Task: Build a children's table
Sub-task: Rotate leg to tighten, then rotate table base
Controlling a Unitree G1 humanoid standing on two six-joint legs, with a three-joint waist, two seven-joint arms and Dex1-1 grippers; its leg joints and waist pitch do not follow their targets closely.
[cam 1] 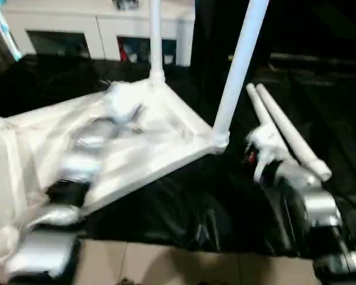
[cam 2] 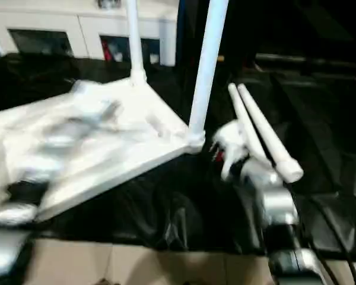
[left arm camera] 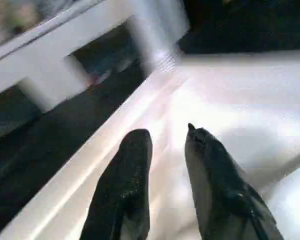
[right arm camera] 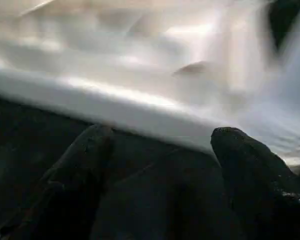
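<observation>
The tabletop (cam 1: 136,148) lies upside down in front of me on a black sheet (cam 1: 184,214), its ribbed underside facing up and its near-left part tilted toward me. Two legs already stand upright in corner sockets: one leg (cam 1: 156,41) at the far corner, the other leg (cam 1: 240,65) at the right corner, both rising out of the picture's top. Two loose legs (cam 1: 285,130) lie side by side on the black sheet just right of the tabletop, touching or nearly touching each other.

My left gripper (left arm camera: 165,145) hovers over the underside of the tabletop near its far rim, the fingers (left arm camera: 132,165) a little apart with nothing between them. My right gripper (right arm camera: 162,150) sits over the black sheet facing the tabletop's edge, the fingers (right arm camera: 240,160) spread wide and empty. My right forearm (cam 1: 296,190) lies across the near end of the loose legs; whether it touches them I cannot tell, as the view is blurred.

Beyond the sheet stands a white cabinet (cam 1: 101,27) with dark glass-fronted compartments; something red shows inside one, too unclear to name. A strip of pale tiled floor (cam 1: 184,264) runs along the near edge of the sheet.
</observation>
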